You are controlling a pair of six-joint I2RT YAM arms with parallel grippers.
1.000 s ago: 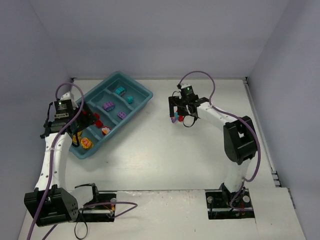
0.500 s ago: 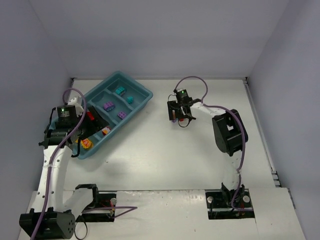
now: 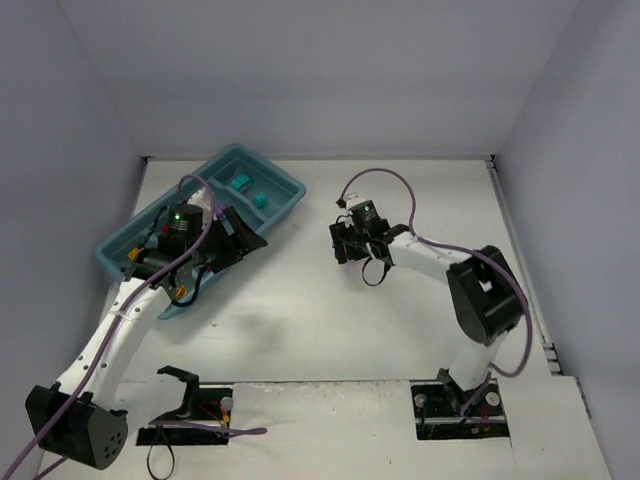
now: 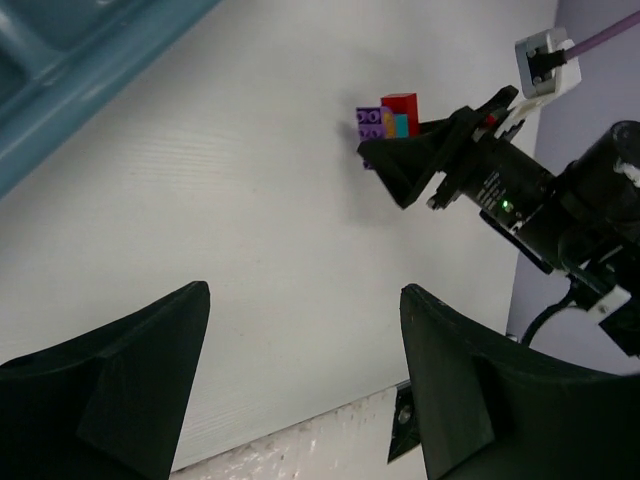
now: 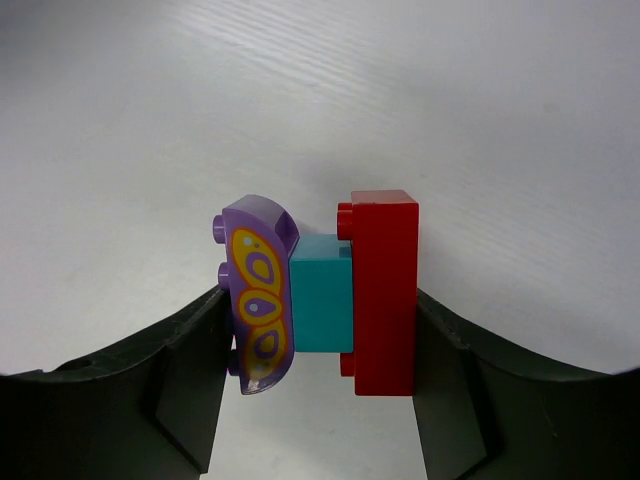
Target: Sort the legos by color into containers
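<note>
My right gripper (image 5: 318,302) is shut on a stuck-together stack of legos: a purple printed brick (image 5: 256,295), a teal brick (image 5: 322,295) and a red brick (image 5: 385,290), low over the white table. In the top view that gripper (image 3: 345,243) sits at table centre, right of the containers. These are the compartments of a teal-blue tray (image 3: 118,243) lying at the back left, with two teal legos (image 3: 240,182) in its far end. My left gripper (image 3: 245,240) hangs open and empty at the tray's right side. The left wrist view shows the same stack (image 4: 388,118) ahead.
The left arm covers the middle and near compartments of the tray in the top view. Grey walls stand close behind and to both sides. The arm bases (image 3: 460,410) sit at the near table edge.
The right jaws closed in onto the brick stack. The left arm swung right from the tray's left end, across the tray toward the table centre, staying open.
</note>
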